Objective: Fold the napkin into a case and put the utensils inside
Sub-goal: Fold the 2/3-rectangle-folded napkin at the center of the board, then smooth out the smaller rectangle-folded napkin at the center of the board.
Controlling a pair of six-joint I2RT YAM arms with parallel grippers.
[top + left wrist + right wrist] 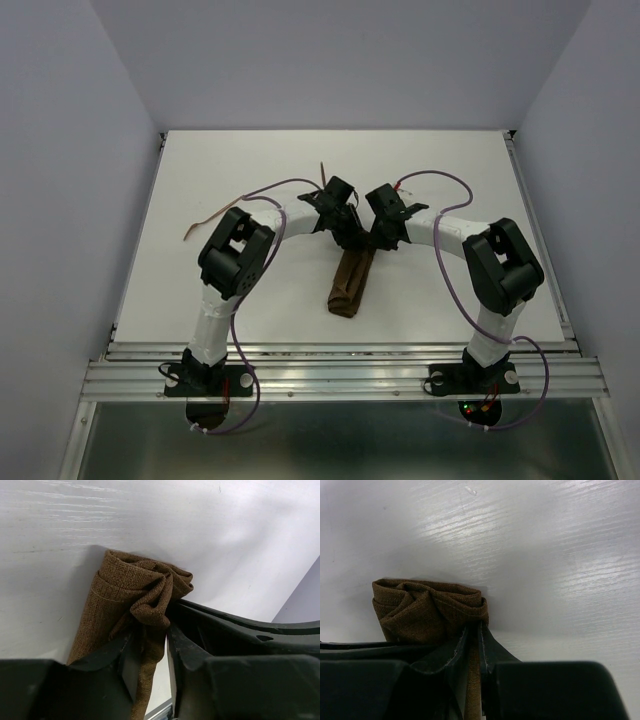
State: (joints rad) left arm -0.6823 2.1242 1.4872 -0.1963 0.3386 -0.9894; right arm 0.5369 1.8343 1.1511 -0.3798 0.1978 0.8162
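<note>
The white worktop [250, 160] holds the brown napkin [350, 290], already folded into a long, thin case. Its bunched end sits right at both tools, and the rest runs back from them. The right tool [472, 645] is clenched on a fold of the napkin. The left tool [150, 650] has napkin between its fingers, but I cannot tell if it pinches. One stick [208, 221] lies far to the left of the left tool. Another stick [322, 172] lies just past it. Neither is inside yet. There are no words to read.

My left arm [213, 320] and right arm [490, 330] are white tubes with chunky black joints, a thin purple cable [270, 187] looping along each. My left pincer [150, 635] and right pincer [473, 630] have matte black fingers [190, 650]; red and green lights [472, 408] dot my right base [470, 380]
</note>
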